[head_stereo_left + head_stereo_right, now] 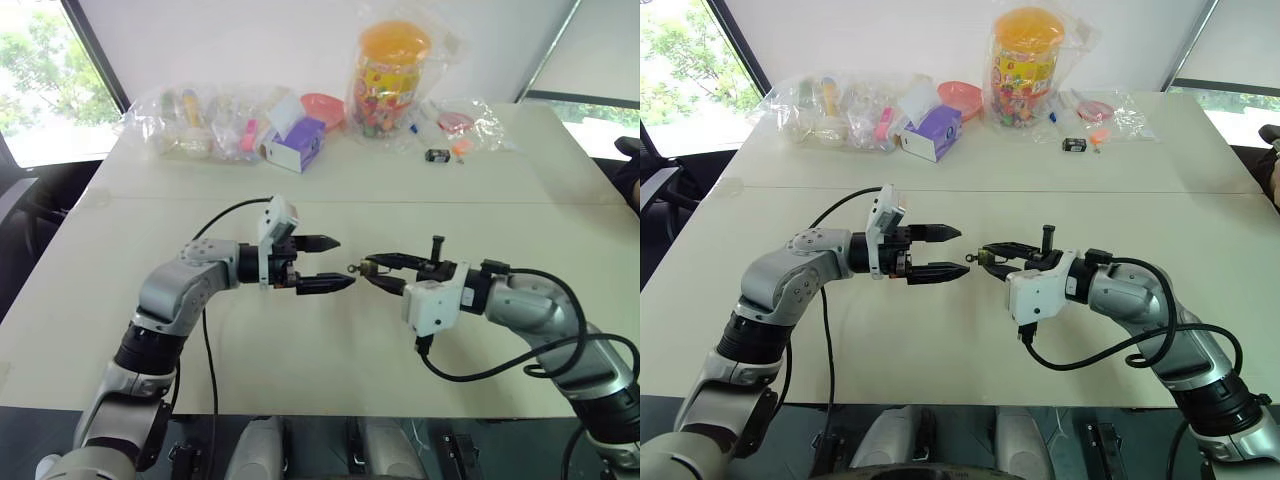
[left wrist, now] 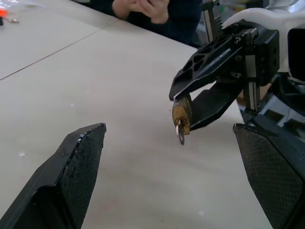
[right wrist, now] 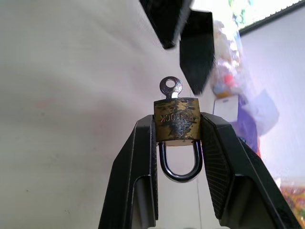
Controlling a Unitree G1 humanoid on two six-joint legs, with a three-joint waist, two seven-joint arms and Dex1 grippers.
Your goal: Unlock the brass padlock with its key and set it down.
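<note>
The right gripper point(image 3: 176, 131) has its jaws clamped on the flanks of the brass padlock point(image 3: 176, 119), a small, hard, slick thing, its key point(image 3: 170, 88) poking toward the left gripper point(image 1: 326, 263), whose jaws stand apart, best pinching the key's round head.

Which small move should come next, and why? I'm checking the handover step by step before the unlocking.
Probably ease the open left end effector forward so its fingers close on the key. The right end effector already clamps the brass padlock by its sides above the table, with the key's bow sticking out toward the left fingers, which stand just short of it.
</note>
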